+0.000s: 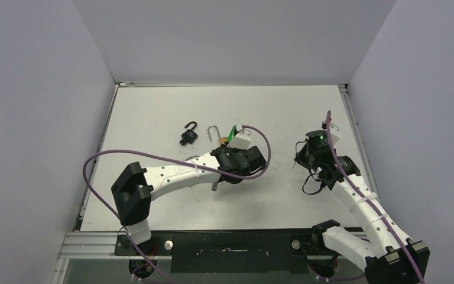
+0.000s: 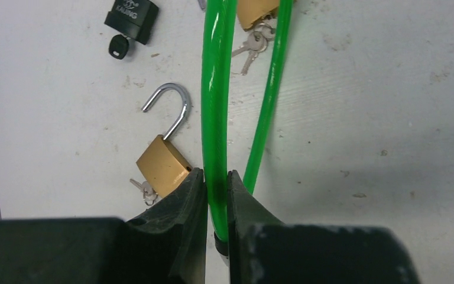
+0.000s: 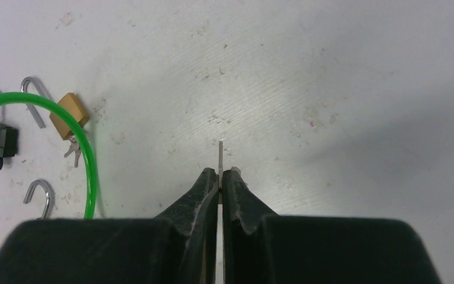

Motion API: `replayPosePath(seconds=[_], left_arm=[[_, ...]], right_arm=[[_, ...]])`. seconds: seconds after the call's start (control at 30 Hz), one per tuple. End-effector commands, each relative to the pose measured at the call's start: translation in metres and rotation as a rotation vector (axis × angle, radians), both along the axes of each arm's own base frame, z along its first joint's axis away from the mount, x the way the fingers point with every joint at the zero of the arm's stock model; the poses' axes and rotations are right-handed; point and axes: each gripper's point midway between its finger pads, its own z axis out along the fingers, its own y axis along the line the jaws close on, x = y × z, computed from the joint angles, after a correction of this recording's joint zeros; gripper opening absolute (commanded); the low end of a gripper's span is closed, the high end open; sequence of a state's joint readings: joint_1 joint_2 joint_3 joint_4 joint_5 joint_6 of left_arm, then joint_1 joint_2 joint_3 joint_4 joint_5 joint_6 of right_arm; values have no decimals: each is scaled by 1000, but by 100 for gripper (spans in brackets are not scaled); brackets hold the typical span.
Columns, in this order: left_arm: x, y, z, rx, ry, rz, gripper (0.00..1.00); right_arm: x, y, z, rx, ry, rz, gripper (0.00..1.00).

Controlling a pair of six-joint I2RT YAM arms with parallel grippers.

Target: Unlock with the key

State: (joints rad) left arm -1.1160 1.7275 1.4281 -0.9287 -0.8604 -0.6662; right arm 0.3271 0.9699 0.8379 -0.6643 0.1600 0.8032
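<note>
The left gripper (image 2: 216,177) clamps the glossy green plastic-coated cable (image 2: 214,106) just beside an open brass padlock (image 2: 164,165); the cable looks springy and slick. The right gripper (image 3: 221,176) is pressed together on a thin flat silver metal key (image 3: 220,155) over the bare white table (image 3: 331,89), well apart from the cable. The key is probably light, stiff and slippery, so hold it by the wide head.

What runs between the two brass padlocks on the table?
A green cable strand, pinched by the left tool, passes between the open brass padlock and the farther brass padlock, seen in the left wrist view.
</note>
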Motion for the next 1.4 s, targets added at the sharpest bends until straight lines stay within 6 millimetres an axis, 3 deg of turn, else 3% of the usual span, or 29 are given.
replayPosePath(seconds=[0.0,0.27,0.47,0.7,0.77,0.8,0.93,1.07,1.17,1.37], left_arm=[[-12,-45,-6,-80,33,-69,11],[-36,-106,-52,-240,197,-220,12],[-51,-166,-71,-423,334,-391,4],[-43,-207,-84,-533,419,-479,0],[-38,-215,-84,-547,425,-498,4],[-36,-218,-84,-558,433,-503,11],[-19,-223,-81,-602,431,-499,40],[-5,-212,-74,-604,410,-490,57],[-5,-199,-72,-573,408,-514,62],[-29,-179,-79,-487,469,-672,61]], right_arm=[[1,-22,15,-29,-44,-122,0],[-12,-41,18,-49,-58,-212,0],[-26,-52,27,-48,-79,-259,0],[-37,-68,41,-88,-102,-320,0],[-39,-72,44,-95,-112,-334,0],[-39,-73,46,-97,-117,-336,0],[-38,-72,48,-100,-125,-324,0],[-36,-66,46,-89,-127,-287,0],[-36,-64,44,-87,-128,-271,0],[-37,-65,38,-103,-110,-262,0]])
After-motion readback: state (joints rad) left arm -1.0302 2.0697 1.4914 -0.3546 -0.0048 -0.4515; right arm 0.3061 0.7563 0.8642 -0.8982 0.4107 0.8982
